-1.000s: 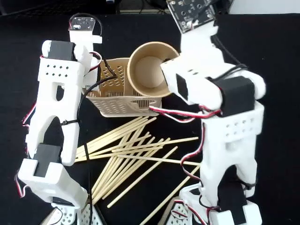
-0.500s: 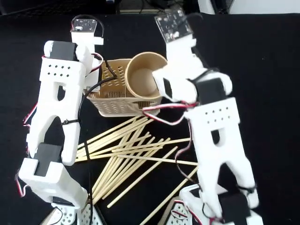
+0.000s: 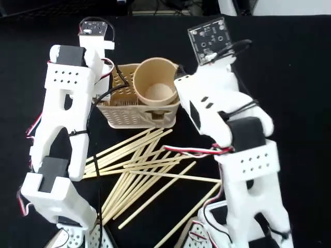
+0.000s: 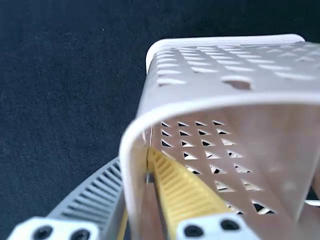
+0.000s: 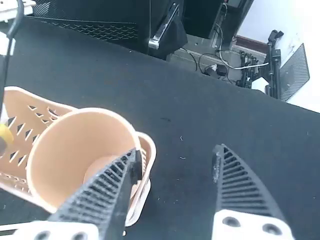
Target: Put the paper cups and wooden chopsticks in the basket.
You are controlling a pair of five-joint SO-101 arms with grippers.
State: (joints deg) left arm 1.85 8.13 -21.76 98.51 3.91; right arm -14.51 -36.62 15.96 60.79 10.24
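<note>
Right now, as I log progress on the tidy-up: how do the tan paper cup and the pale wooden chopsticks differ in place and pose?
Place: the tan paper cup sits inside the beige perforated basket; the pale wooden chopsticks lie outside it on the black table. Pose: the cup stands mouth-up; the chopsticks lie flat, fanned and crossing. Count: one cup, many chopsticks. Both are a similar light tan.

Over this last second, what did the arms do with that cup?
The right gripper brought the tilted paper cup down into the basket and let it go. It is now open beside the cup, and its arm has drawn back. The left gripper kept its hold on the basket wall. The wooden chopsticks lie in front of the basket as before.
</note>
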